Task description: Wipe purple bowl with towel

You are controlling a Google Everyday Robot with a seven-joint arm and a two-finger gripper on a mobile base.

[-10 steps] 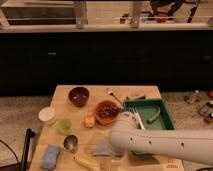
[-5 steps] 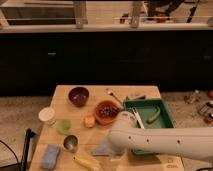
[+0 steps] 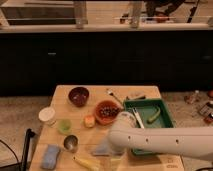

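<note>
purple bowl at the worktop's back left, orange bowl with dark bits inside, green tray holding something yellowish, gripper down by the grey towel, can't tell its grip

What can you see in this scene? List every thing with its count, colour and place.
table: one, light wood, centre
purple bowl: one, purple, back left of the table
orange bowl: one, orange-red with dark contents, middle of the table
tray: one, green, right side of the table
tub: one, white, left edge
green cup: one, green, right of the tub
metal cup: one, silver, front left
sponge: one, blue, front left corner
fruit: one, orange, left of the orange bowl
towel: one, grey, front middle, partly under the arm
arm: one, white, reaching in from the right
gripper: one, at the arm's left end, by the towel
</note>
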